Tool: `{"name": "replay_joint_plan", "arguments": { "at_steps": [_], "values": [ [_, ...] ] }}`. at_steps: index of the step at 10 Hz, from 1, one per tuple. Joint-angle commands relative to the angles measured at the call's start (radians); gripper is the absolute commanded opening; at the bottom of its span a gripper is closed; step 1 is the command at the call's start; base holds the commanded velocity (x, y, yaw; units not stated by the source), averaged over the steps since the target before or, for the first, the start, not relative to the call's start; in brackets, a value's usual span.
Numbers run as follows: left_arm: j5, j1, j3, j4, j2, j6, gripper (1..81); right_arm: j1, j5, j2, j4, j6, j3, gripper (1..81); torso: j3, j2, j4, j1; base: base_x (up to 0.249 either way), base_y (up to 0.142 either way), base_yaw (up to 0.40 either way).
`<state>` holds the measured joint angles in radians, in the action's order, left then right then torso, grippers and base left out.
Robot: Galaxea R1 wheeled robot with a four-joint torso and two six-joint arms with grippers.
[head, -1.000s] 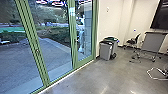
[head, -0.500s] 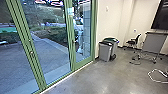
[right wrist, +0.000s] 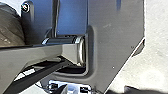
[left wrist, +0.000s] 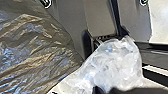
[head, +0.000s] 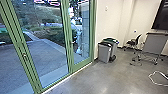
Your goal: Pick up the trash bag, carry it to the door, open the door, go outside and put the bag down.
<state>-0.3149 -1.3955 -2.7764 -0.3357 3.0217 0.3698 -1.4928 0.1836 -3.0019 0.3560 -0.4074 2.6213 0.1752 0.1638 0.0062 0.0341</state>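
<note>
Left wrist view: the trash bag (left wrist: pixel 32 50) is a dark, glossy, creased swell of film, close to the lens, with clear plastic (left wrist: pixel 115 65) bunched beside it; whether that is the bag's own neck I cannot tell. A rounded dark bulge, probably the same bag, shows in the right wrist view too, near the robot's body (right wrist: pixel 115 32). How the jaws of the left gripper (left wrist: pixel 106 90) stand I cannot tell, nor those of the right gripper (right wrist: pixel 92 90). My reading is that the bag is being carried and the door is the business in hand.

The main worry is the load: thin film can stretch, slide or tear if its weight swings on a turn, and a bag this bulky could rub on the base or snag at the frame.

In the head view, the green-framed glass door (head: pixel 17 45) looks closed, its small handle (head: pixel 24 54) on the upright. Driving up askew could knock the glass or put that handle out of reach, and a door let go too soon might swing back on the bag. My own reflection shows in the glass; still, opening blindly would be unwise. The grey bin (head: pixel 104 53) and green-lidded bin (head: pixel 113 43) by the wall could be clipped by a wide turn; beyond lies the paving (head: pixel 50 55).
</note>
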Motion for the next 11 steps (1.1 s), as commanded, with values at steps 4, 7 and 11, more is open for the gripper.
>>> {"name": "replay_joint_plan", "arguments": {
  "at_steps": [4,7,11],
  "values": [
    [-0.082,0.056,-0.002,-0.002,-0.003,0.006,1.0,0.022,0.03,-0.001,0.005,0.004,0.023,81.1,0.0,0.0,0.0,0.0,0.189,-0.016,0.0],
    [-0.082,0.054,-0.002,-0.002,-0.004,0.006,1.0,0.016,0.016,-0.004,0.006,0.004,0.032,81.1,0.0,0.0,0.0,0.0,0.185,0.0,0.0],
    [-0.003,0.007,0.003,0.0,-0.004,0.009,1.0,0.008,0.016,-0.028,0.023,0.015,0.032,81.1,0.0,0.0,0.0,0.0,0.182,0.0,0.0]
  ]
}}
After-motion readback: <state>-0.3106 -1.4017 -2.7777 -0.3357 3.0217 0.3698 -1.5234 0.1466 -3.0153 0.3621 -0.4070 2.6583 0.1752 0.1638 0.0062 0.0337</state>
